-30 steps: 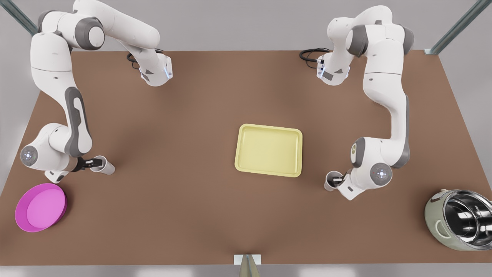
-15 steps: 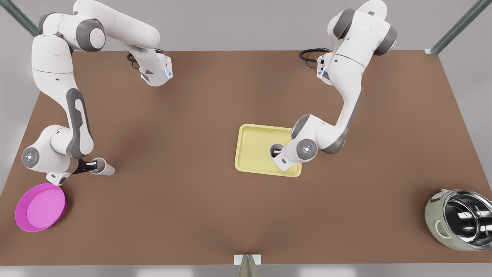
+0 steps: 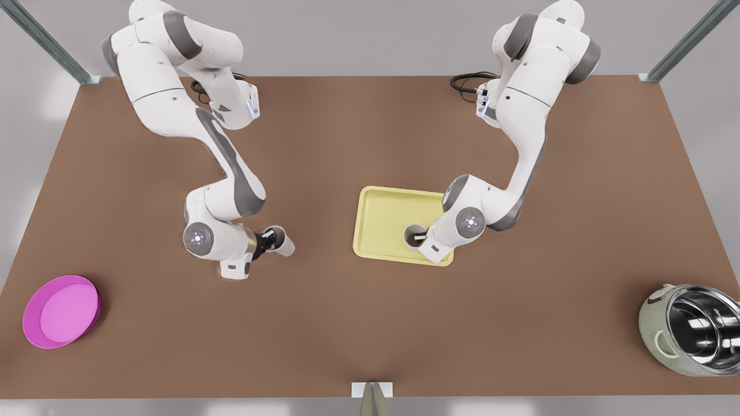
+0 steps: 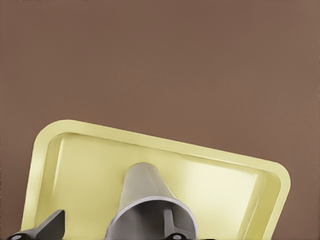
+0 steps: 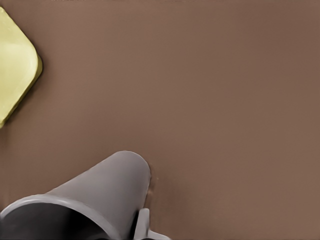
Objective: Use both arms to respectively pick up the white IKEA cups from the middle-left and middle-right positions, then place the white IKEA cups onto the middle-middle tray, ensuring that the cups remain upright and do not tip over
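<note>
One white IKEA cup stands on the tray, released by the left gripper, and the other is pinched at the rim by the right gripper, approaching it, for upright placement.

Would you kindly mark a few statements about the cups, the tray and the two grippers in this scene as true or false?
1. The left gripper has released a small white tapered cup on the pale yellow rectangular tray. True.
2. The right gripper holds the other white cup over the tray. False: that cup is over the brown table, to the front view's left of the tray.
3. The round magenta bowl sits on the tray. False: it sits on the table near the front view's left edge.
4. The steel pot lies at the front view's right edge. True.
</note>
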Tool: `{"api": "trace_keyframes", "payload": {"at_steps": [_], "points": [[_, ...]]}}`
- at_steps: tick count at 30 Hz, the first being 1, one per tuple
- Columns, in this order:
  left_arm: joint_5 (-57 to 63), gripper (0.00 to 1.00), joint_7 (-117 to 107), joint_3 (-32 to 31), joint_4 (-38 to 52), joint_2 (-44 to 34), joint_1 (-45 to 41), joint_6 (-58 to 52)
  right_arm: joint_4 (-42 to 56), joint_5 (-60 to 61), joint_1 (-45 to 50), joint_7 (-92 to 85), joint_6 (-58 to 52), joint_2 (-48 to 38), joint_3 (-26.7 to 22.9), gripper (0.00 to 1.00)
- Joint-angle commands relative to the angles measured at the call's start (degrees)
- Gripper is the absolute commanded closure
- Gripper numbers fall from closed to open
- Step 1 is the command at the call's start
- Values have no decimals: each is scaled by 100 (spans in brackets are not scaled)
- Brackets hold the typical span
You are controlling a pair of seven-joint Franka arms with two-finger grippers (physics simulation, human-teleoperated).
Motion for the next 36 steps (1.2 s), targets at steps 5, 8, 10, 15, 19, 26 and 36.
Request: {"api": "trace_keyframes", "payload": {"at_steps": [5, 8, 10, 15, 19, 26, 36], "points": [[109, 0, -875, -49, 222, -923, 460, -1693, 182, -607, 1757, 6650, 1234, 198, -42, 75], [811, 0, 688, -22, 1715, -1478, 899, -4585, 631, -1187, 2320, 7916, 1234, 532, -42, 75], [1480, 0, 2359, 21, 2447, -1765, 1049, -5624, 771, -1275, 2461, 8197, 1234, 602, -33, 75], [1235, 0, 2395, 206, 1541, -2260, 1154, -5007, 982, -1249, 2689, 8286, 1489, 1095, -25, 75], [918, 0, 2386, 127, 1541, -2260, 1163, -5210, 1114, -1222, 2698, 8286, 1489, 1323, -7, 74], [979, 0, 2527, 127, 1453, -2145, 1392, -4771, 1220, -1196, 2698, 8277, 1480, 1393, -7, 0], [979, 0, 2606, 127, 1453, -2005, 1550, -4595, 1035, -1187, 2637, 7786, -496, -82, 19, 0]]}}
